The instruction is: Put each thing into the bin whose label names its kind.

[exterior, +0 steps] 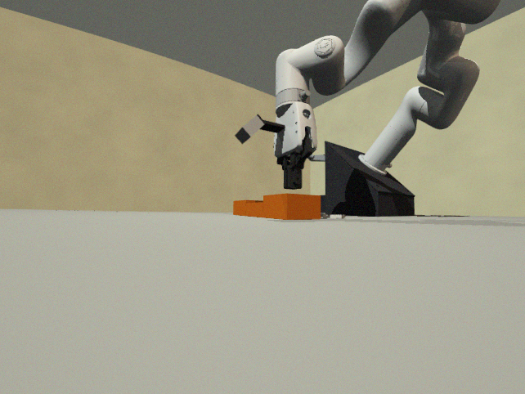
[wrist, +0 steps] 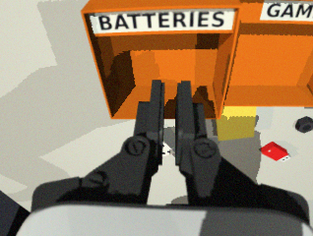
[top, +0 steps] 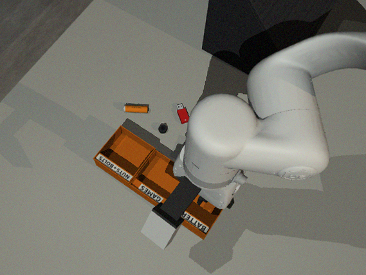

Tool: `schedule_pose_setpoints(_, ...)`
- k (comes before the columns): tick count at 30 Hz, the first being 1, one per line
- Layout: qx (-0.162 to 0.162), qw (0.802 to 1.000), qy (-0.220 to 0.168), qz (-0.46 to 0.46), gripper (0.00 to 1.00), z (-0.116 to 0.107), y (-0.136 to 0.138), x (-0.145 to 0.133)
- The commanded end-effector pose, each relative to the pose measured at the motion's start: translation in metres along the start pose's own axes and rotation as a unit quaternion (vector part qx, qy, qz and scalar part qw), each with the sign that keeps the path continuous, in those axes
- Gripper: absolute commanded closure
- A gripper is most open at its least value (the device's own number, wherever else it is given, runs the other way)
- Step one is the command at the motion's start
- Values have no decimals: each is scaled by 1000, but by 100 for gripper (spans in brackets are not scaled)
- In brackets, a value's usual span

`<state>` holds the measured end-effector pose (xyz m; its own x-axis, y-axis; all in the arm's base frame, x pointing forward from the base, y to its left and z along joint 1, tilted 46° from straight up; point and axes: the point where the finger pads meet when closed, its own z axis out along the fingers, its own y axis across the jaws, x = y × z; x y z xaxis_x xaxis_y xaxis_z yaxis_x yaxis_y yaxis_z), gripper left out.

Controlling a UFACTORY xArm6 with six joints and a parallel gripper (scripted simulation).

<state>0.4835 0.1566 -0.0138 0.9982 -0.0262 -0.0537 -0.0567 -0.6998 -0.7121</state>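
My gripper (exterior: 292,186) (wrist: 170,98) is nearly closed and empty, just above the BATTERIES bin (wrist: 172,61) (exterior: 275,207). The GAMES bin (top: 156,170) (wrist: 276,64) and the NUTS+BOLTS bin (top: 131,149) adjoin it in a row. An orange battery-like cylinder (top: 136,108), a black nut (top: 162,128) (wrist: 304,124) and a red USB stick (top: 182,114) (wrist: 275,151) lie on the table. A yellow block (wrist: 237,125) stands beside the bins in the wrist view. A white piece with black dots (wrist: 166,148) shows partly behind the fingers. The arm hides part of the bins in the top view.
The arm (top: 220,129) (exterior: 292,76) reaches over the bins from its dark base (exterior: 394,201). The wrist camera's bracket (top: 181,197) hangs over the wall between the GAMES and BATTERIES bins in the top view. The bins' upright walls surround the space below the fingers.
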Motion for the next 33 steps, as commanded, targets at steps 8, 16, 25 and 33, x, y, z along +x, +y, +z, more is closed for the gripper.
schedule_pose_setpoints(8,0,1000,2,-1,93,31,0,2)
schedule_pose_setpoints(16,0,1000,2,-1,93,45,0,2)
schedule_pose_setpoints(25,0,1000,2,-1,93,45,0,2)
schedule_pose_setpoints(33,0,1000,2,-1,93,45,0,2)
